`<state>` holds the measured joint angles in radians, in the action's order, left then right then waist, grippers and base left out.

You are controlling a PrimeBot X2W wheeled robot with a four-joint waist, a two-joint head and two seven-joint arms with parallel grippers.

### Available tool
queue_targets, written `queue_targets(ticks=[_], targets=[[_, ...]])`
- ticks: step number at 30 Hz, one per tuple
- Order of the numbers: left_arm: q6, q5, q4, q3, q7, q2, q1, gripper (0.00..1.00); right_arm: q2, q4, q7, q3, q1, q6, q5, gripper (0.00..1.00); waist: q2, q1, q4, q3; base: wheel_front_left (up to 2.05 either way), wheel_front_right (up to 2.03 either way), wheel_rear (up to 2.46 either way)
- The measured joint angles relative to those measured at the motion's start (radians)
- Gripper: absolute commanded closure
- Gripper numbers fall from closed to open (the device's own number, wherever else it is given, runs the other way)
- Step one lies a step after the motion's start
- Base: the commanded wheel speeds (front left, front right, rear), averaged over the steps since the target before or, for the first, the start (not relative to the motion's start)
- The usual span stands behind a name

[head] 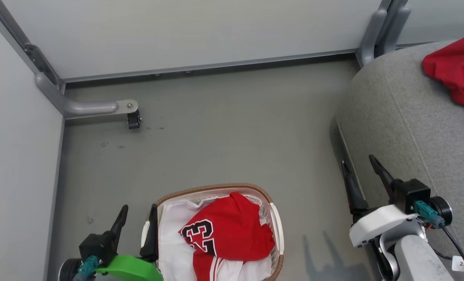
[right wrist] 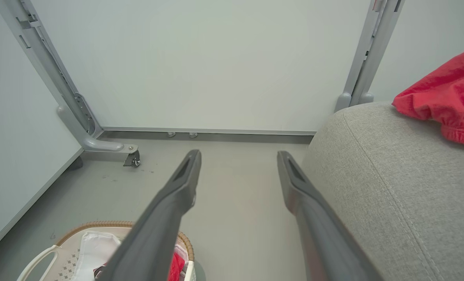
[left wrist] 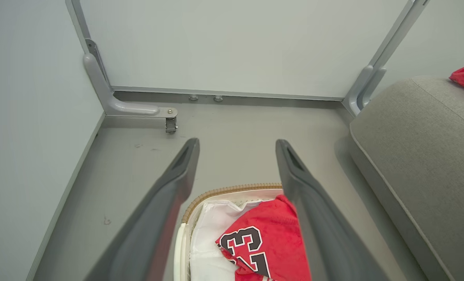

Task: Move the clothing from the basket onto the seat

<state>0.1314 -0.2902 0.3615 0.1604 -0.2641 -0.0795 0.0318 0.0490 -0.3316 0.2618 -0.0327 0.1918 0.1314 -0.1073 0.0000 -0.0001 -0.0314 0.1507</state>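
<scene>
Head view: one red garment (head: 456, 74) lies on the grey seat (head: 395, 117), the red 23 garment (head: 228, 232) waits in the basket (head: 216, 188); left gripper (head: 138, 207) and right gripper (head: 358, 160) spread wide, empty

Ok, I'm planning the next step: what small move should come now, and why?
Probably swing the left gripper to its right over the basket and lower it onto the red 23 garment. It stands open and empty beside the rim, that garment lies in the basket, and a second red garment already rests on the seat.
</scene>
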Motion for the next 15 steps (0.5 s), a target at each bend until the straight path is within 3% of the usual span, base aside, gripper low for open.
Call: queue_targets(ticks=[15], targets=[[0.000, -0.054, 0.041, 0.150, 0.000, -0.063, 0.193, 0.00, 0.000, 0.048, 0.000, -0.043, 0.147, 0.000, -0.029, 0.00, 0.0000, 0.0001, -0.045, 0.244, 0.00, 0.00, 0.00]])
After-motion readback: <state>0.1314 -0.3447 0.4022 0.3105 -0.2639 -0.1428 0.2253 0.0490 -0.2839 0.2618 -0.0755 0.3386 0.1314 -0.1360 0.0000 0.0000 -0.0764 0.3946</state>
